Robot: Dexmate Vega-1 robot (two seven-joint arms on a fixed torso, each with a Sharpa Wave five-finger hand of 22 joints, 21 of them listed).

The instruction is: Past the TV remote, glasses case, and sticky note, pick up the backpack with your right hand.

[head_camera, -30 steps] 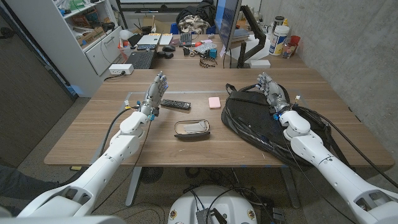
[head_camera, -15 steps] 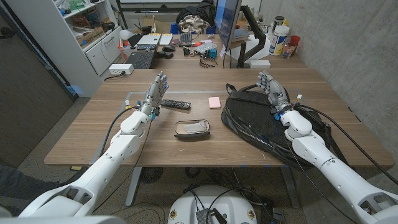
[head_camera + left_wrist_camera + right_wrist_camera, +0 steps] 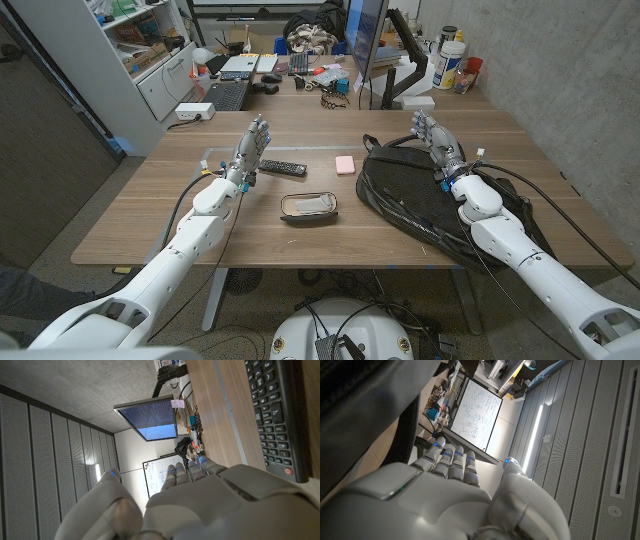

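1. The backpack (image 3: 440, 200) lies flat on the right side of the bench (image 3: 160, 215), black and slumped, its straps trailing off the near right edge. In the right wrist view its dark fabric (image 3: 365, 415) sits close beside the robot hand.
2. The right robot hand (image 3: 437, 146) stands over the far part of the backpack with its fingers stretched out together and nothing in them; it is released. Whether it touches the fabric cannot be told.
3. Over the last second this hand has slid slightly toward the far edge of the bag, with the forearm following. The bag itself has not shifted or lifted.
4. That small advance reads as a hand still lining itself up near the top of the bag, where a handle would likely be. No grasp has begun, so the pick-up is at its early approach.
5. The sticky note (image 3: 345, 164), pink, lies just left of the bag; the glasses case (image 3: 308, 206) sits nearer the middle front; the TV remote (image 3: 281, 167) lies farther left. All three are unmoved.
6. The left robot hand (image 3: 249, 150) stands upright beside the TV remote, fingers straight and holding nothing, unchanged from a second ago.
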